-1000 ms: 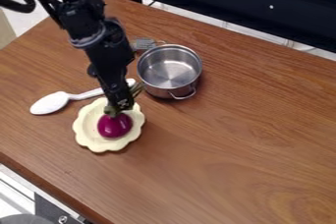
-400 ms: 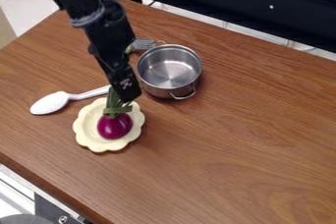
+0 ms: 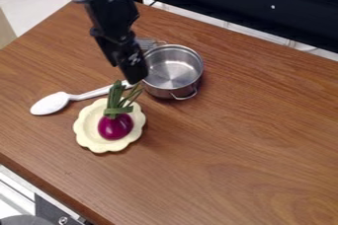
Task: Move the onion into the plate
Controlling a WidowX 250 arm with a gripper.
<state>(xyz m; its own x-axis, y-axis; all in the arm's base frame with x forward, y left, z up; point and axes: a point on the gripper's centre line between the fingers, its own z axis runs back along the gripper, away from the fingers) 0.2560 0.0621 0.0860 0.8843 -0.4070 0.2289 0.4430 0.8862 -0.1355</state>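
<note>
View slants down (fairly near, perhaps).

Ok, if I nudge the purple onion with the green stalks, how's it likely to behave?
The round, glossy purple bulb would probably roll or slide a little, though the raised, scalloped rim of the cream plate may check it. The thin, splayed green stalks look likely to bend and steer any roll sideways.

Kitchen-type setup: metal pot (image 3: 173, 73), plate (image 3: 88, 136) & spoon (image 3: 50, 104) on c'top (image 3: 231, 145).
</note>
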